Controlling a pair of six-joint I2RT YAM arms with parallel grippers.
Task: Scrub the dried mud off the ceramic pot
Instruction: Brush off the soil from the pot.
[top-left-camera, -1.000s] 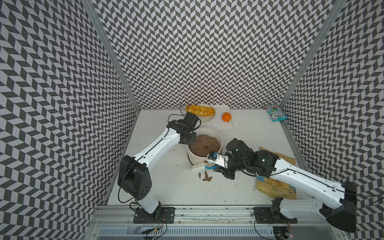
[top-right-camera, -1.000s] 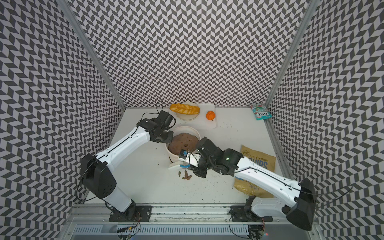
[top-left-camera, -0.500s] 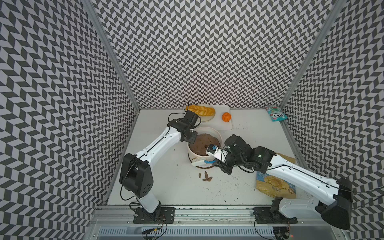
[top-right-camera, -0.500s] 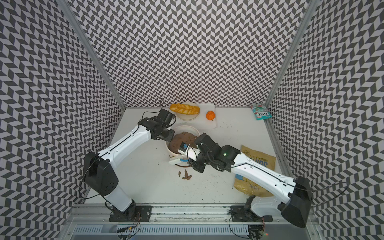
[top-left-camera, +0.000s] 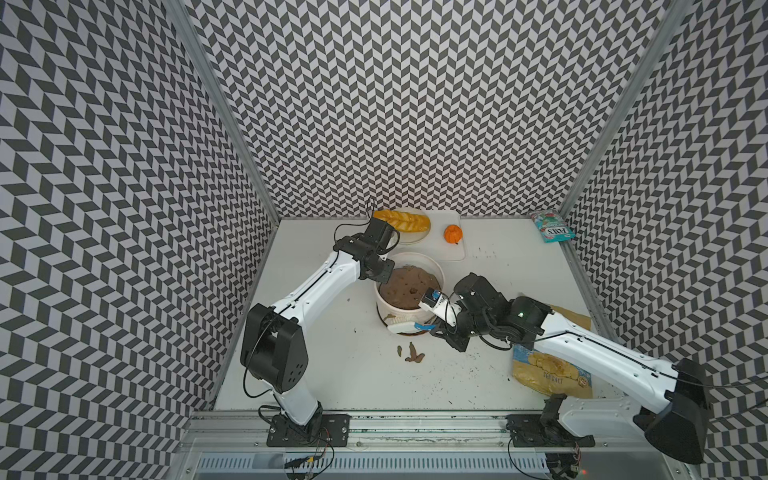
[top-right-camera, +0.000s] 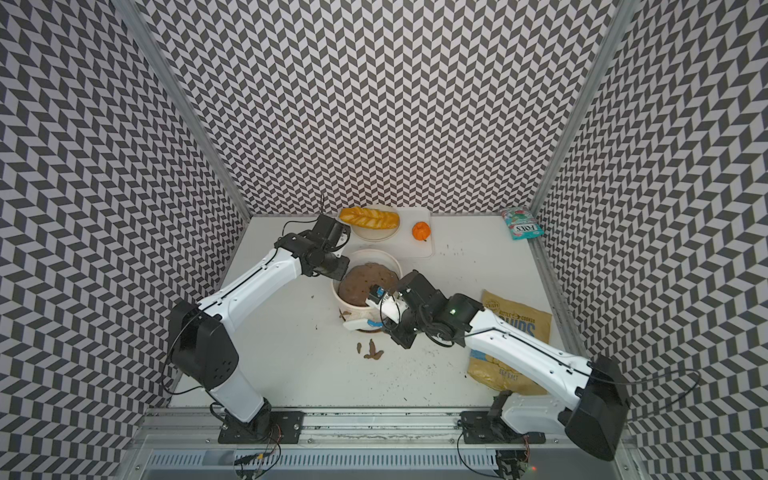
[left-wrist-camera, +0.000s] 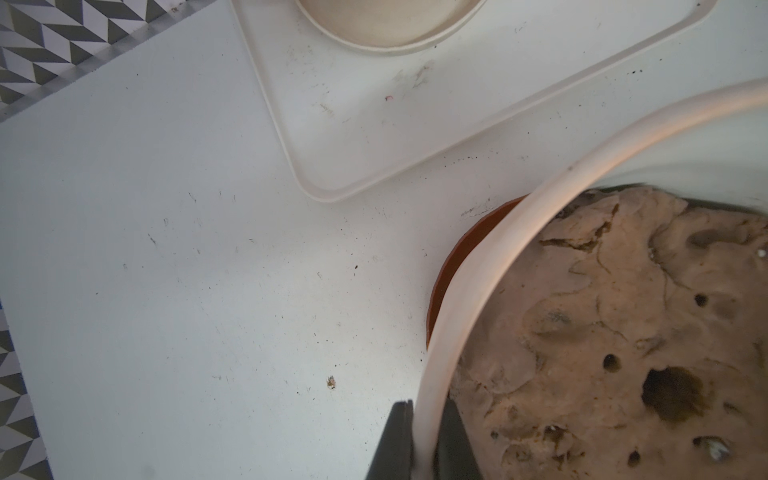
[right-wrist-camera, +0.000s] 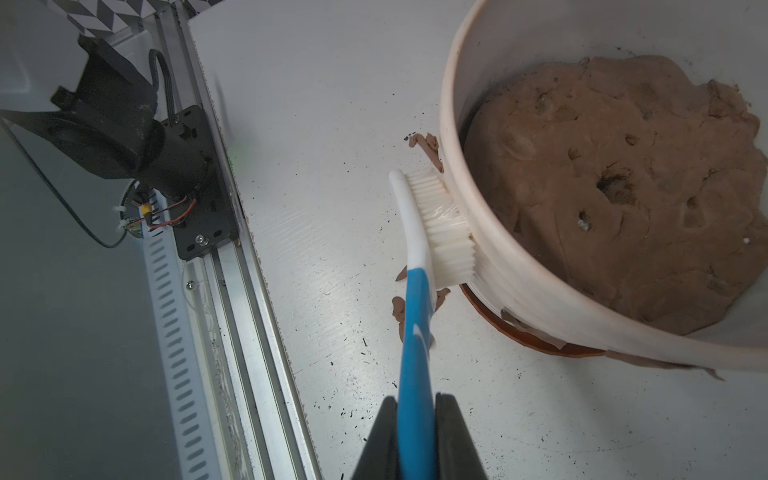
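The left gripper (left-wrist-camera: 424, 419) pinches the white pot's (right-wrist-camera: 451, 124) rim, likely to steady it on the table (right-wrist-camera: 332, 124), while the right gripper (right-wrist-camera: 417, 403) clamps a blue-handled brush (right-wrist-camera: 432, 224), bristles pressed against the pot's outer wall beside a brown patch of dried mud (right-wrist-camera: 430, 149).

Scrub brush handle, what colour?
The plastic scrub brush's handle is blue, turning white at the bristled head; clearest in the right wrist view.

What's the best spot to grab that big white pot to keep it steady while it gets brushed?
The pot is too wide to span, so pinch its thick rim from above, one finger inside and one outside, on the side away from the brush. The left gripper holds it that way.
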